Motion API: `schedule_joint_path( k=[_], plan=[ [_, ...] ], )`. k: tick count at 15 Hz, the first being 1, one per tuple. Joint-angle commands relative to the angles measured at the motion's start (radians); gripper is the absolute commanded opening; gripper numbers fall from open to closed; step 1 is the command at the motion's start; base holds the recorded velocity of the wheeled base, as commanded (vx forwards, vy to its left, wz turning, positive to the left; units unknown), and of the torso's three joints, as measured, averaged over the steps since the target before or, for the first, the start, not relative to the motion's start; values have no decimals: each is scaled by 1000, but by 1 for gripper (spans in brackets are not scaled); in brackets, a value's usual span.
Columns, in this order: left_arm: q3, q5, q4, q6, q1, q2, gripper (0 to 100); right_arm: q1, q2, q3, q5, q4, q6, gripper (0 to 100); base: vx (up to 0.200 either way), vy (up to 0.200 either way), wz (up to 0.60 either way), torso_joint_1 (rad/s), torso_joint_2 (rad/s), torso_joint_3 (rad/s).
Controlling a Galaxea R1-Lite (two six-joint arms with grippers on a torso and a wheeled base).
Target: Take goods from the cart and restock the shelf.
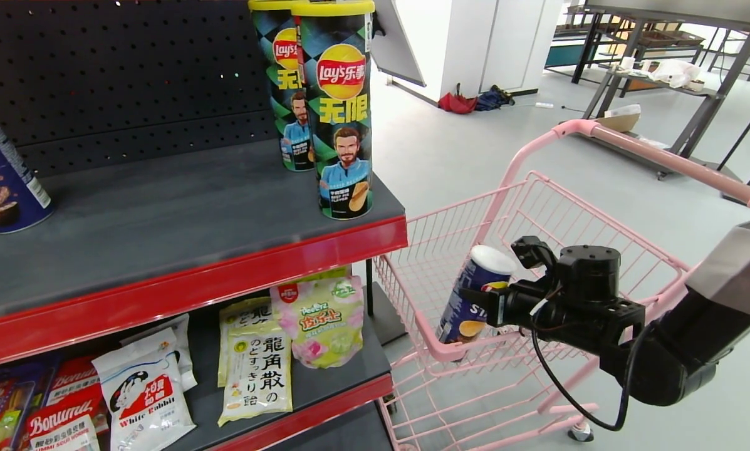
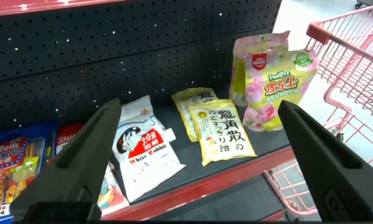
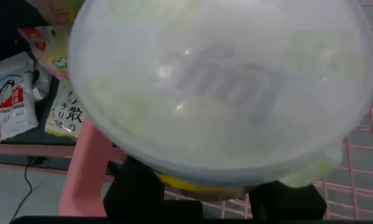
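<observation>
The base of the blue can [image 1: 475, 275] is hidden behind the rim of the cart [image 1: 426, 333]; its side is partly covered by the right gripper [image 1: 501, 277]. Its lid [image 3: 217, 81] is recorded blurred. A shelf container [image 1: 5, 181] is cut off at the left.

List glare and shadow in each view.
Head view: the grey upper shelf board shades the snack bags; light glints through the black pegboard. Left wrist view: same glints. Right wrist view: pale highlights on the translucent lid of the blue crisp can.

Right claw [image 1: 504, 274] around tilted blue can [image 1: 467, 313] at pink cart [image 1: 541, 183]
</observation>
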Motion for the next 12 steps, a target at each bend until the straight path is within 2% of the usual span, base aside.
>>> schedule_joint_path(
  k=[1, 2, 4, 5, 9, 10, 11, 12],
  plan=[
    [0, 0, 0, -1, 0, 0, 100, -3, -56, -66, -31, 3, -2, 0, 0, 0, 0, 0, 0, 0],
    [0, 0, 0, -1, 0, 0, 100, -12, -80, -106, -37, 17, -8, 0, 0, 0, 0, 0, 0, 0],
    [0, 0, 0, -2, 0, 0, 100, -54, -158, -192, -40, 127, -45, 0, 0, 0, 0, 0, 0, 0],
    [0, 0, 0, -2, 0, 0, 100, -83, -244, -276, -52, 256, -68, 0, 0, 0, 0, 0, 0, 0],
    [0, -3, 0, -7, 0, 0, 100, -138, -605, -460, -77, 713, -195, 0, 0, 0, 0, 0, 0, 0],
    [0, -3, 0, -7, 0, 0, 100, -140, -701, -474, -131, 833, -204, 0, 0, 0, 0, 0, 0, 0],
    [0, -3, 0, -8, 0, 0, 100, -138, -826, -454, -229, 973, -218, 0, 0, 0, 0, 0, 0, 0],
    [0, -3, 0, -8, 0, 0, 100, -131, -898, -426, -279, 1042, -227, 0, 0, 0, 0, 0, 0, 0]
  ],
)
